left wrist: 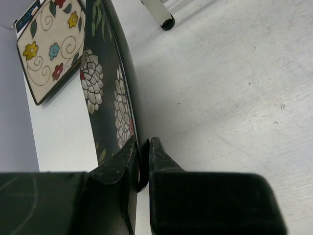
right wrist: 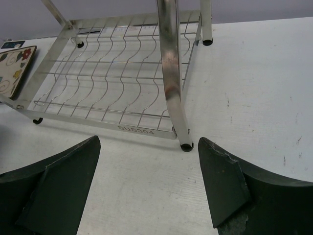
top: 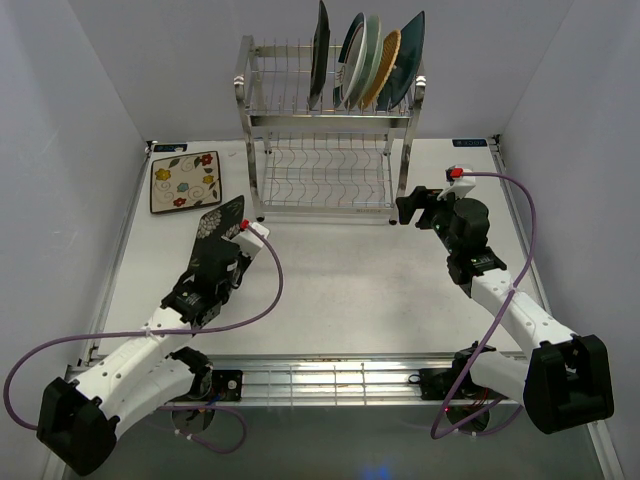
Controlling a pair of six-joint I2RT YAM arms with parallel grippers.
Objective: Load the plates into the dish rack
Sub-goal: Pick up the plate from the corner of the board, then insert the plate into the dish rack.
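Looking down from the top view, you have the left gripper (top: 243, 232) pinched on the rim of the dark plate (top: 218, 235). The plate is tilted up on edge at the left of the table (top: 350, 290), between the cream plate (top: 185, 181) and the rack (top: 330, 130). Whether its lower edge touches the table cannot be told. Five plates (top: 370, 55) stand in the rack's upper tier and the lower tier shows none. The right gripper (top: 415, 208) hangs spread and empty by the rack's front right post (top: 400, 190). In the left wrist view, both fingers (left wrist: 122, 161) press the dark plate's (left wrist: 105, 83) rim, and the bite looks shallow, close to the edge. The cream plate (left wrist: 49, 46) lies flat just beyond. In the right wrist view, the jaws stand wide apart with nothing between them, facing the post (right wrist: 171, 73) and the bare lower shelf. Risks: with so thin a hold, the plate may pivot or slip during the lift. A wide swing could clip a post or knock the loaded plates. The right arm sits near the rack and could crowd your path.
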